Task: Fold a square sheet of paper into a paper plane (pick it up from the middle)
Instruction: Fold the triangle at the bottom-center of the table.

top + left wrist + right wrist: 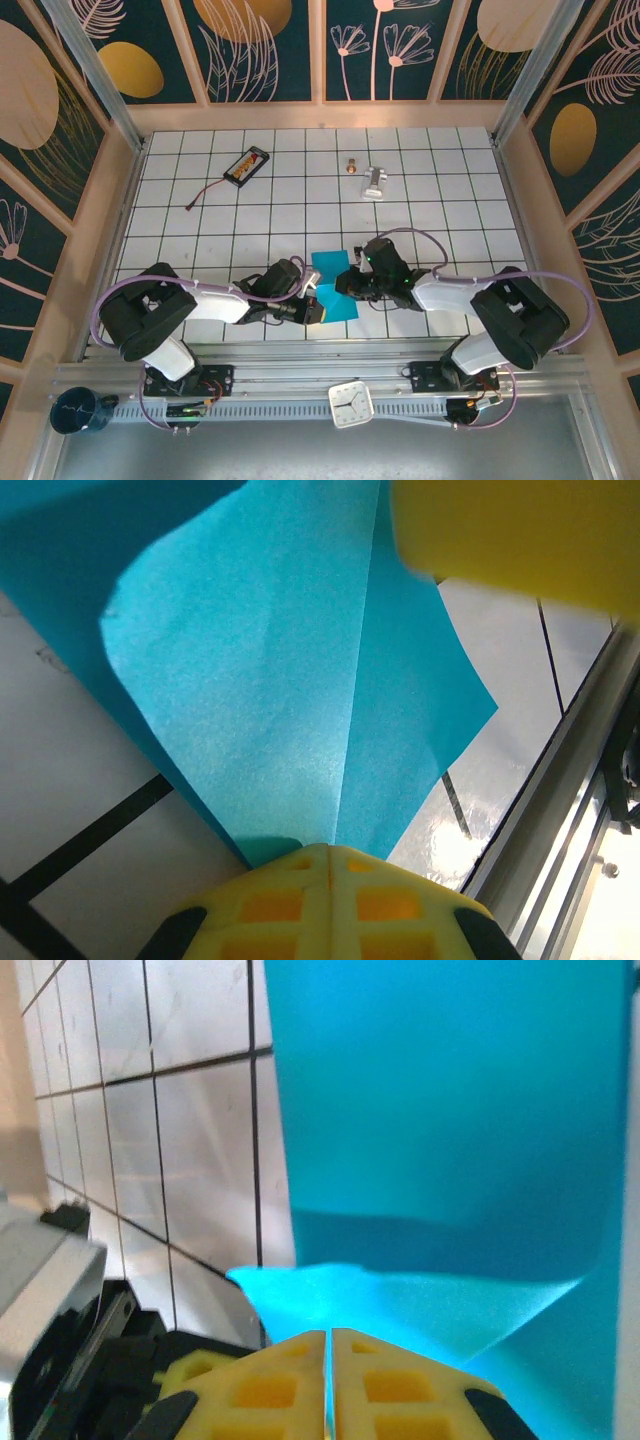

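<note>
Paper (331, 263) sat low centre in the top view, held between the two arms and, as far as I could judge, partly off the table (440, 200). Left gripper (328, 850) was closed, pinching the paper right where a crease met its fingertips. Right gripper (328, 1335) was still closing, on a folded edge with only a thin strip of paper in the bite. Risks as I read them: both pinches were close together on one thin sheet, so any pull apart or twist out of sync could tear it or skew the crease. The right's shallow bite could also let go and leave the sheet flopping from the left alone. Orientation: in the left wrist view the crease ran from bottom centre up toward the top edge, the paper fanning out from the pinch, narrow end at the fingers. In the top view the long axis ran roughly up-down the frame, leaning a bit lower-right. No clear nose yet.
</note>
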Controlling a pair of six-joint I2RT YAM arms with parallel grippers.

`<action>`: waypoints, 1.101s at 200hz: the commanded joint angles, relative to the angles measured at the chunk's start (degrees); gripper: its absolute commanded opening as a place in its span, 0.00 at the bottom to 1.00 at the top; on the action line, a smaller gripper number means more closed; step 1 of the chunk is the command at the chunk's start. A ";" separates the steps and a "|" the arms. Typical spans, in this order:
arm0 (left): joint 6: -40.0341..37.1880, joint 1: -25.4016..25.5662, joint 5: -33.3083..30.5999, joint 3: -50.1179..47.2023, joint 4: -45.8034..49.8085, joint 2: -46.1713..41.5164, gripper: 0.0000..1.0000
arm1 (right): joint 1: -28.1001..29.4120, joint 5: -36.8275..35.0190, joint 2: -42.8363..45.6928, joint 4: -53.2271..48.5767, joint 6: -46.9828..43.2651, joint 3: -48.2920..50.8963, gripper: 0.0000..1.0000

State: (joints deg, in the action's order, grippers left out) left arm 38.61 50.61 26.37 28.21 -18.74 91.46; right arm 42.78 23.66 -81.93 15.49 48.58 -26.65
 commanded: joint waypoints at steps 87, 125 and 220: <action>-4.04 -0.37 -5.98 -0.36 9.44 4.34 0.00 | 6.61 -0.52 -6.36 8.98 7.39 2.49 0.04; -5.68 -0.38 -7.33 0.19 12.07 4.84 0.00 | 5.16 -2.27 -7.03 4.39 6.77 1.44 0.02; -9.28 -0.30 -9.82 -0.26 14.80 8.42 0.00 | -1.46 -3.97 -7.13 -2.74 2.70 -0.48 0.01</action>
State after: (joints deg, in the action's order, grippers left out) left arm 32.91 50.57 27.07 31.05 -13.61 93.06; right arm 43.88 23.92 -87.94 17.54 53.78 -26.20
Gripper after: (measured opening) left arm 0.043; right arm 0.048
